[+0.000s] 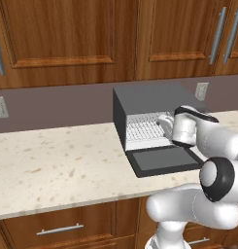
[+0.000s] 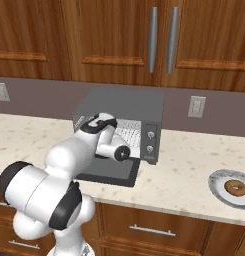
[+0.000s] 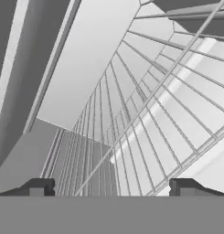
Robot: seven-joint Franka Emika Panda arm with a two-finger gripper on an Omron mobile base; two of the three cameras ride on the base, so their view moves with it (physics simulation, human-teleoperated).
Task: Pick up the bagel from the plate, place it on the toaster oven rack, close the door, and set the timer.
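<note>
The dark grey toaster oven (image 1: 149, 95) stands on the counter with its door (image 1: 164, 159) folded down flat in front. My gripper (image 1: 165, 120) reaches into the oven's mouth just above the silver wire rack (image 1: 142, 130). In the hand view the gripper (image 3: 111, 187) is open, its two dark tips wide apart with nothing between them, and the rack's bars (image 3: 145, 114) run close beneath. The brown ring-shaped bagel (image 2: 236, 188) lies on a grey plate (image 2: 217, 181) far to the right of the oven (image 2: 124, 102), near the counter's front edge.
The oven's knob panel (image 2: 150, 140) faces forward on its right side. Bare speckled counter (image 1: 52, 155) stretches left of the oven. Wooden cabinets (image 1: 67, 34) hang above, and wall outlets (image 2: 196, 106) sit on the backsplash. My white arm (image 2: 69, 165) crosses in front of the open door (image 2: 106, 172).
</note>
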